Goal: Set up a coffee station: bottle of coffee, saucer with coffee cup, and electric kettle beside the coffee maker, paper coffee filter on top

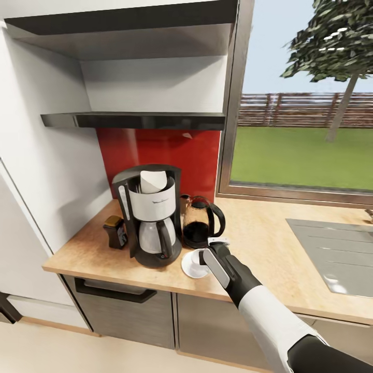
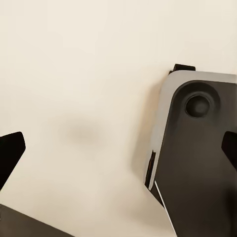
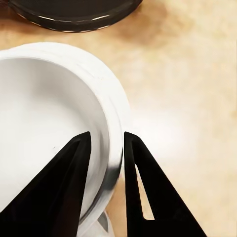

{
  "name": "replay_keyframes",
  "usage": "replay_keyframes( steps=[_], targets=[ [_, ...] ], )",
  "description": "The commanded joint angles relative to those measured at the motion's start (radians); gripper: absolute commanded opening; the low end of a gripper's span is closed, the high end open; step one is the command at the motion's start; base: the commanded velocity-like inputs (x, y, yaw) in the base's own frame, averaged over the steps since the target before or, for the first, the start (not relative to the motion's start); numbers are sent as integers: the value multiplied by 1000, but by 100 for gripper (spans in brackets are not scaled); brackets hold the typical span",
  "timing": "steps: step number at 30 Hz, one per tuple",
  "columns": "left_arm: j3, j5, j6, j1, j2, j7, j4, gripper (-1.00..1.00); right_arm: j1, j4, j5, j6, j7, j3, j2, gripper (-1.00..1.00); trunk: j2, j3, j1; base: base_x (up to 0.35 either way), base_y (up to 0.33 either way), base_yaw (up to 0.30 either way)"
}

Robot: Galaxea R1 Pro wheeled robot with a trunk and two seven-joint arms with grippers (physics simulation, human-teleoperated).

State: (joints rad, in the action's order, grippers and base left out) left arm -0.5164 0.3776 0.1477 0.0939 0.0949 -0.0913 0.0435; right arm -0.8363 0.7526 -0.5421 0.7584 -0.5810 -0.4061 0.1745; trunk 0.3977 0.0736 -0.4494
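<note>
**Cup on the saucer, right gripper pinching its rim**

A light-wood kitchen countertop (image 1: 259,248) is running under a window that is looking out on grass, a fence and a tree, with a red backsplash (image 1: 155,150) behind and a steel sink (image 1: 336,254) set in at the right. The coffee maker (image 1: 150,217) is standing on the counter with the white paper coffee filter (image 1: 152,181) sitting in its open top. The bottle of coffee (image 1: 115,231) is resting just beside it on the left, and the electric kettle (image 1: 199,223) is standing just beside it on the right. Above, the thin black kitchen shelf (image 1: 134,120) is hanging on the wall. In front of the kettle, the saucer (image 1: 189,268) is lying close to the coffee maker's base, and the coffee cup (image 3: 49,128) is sitting on it. The right gripper (image 3: 106,153) is reaching down from the front, its fingers (image 3: 138,168) narrowed on the cup's rim, one inside the wall and one outside. The left gripper (image 2: 118,148) is hanging spread wide over pale floor (image 2: 74,74), beside a dark part of the robot's base (image 2: 197,158).
</note>
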Motion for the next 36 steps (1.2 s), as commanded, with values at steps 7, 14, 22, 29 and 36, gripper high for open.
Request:
replay_keyframes(
  steps=[7,14,22,29,36],
  targets=[
    [-7,11,5,1,0,-4,-2,100,-1,1,-10,1,-7,-2,0,-100,2,2,-1,0,89,0],
    [-8,11,5,1,2,-4,-2,100,-1,1,-10,1,-7,-2,0,-100,2,2,-1,0,5,0],
    [-8,11,5,1,2,-4,-2,100,-1,0,-10,1,-7,-2,0,100,2,2,-1,0,0,0],
    [-8,11,6,1,2,-4,-2,100,-1,1,-10,1,-8,-2,0,100,2,2,-1,0,0,0],
    [-10,11,6,1,2,-4,-2,100,-1,67,-10,1,-10,2,0,100,2,2,-1,0,0,0]
  ],
)
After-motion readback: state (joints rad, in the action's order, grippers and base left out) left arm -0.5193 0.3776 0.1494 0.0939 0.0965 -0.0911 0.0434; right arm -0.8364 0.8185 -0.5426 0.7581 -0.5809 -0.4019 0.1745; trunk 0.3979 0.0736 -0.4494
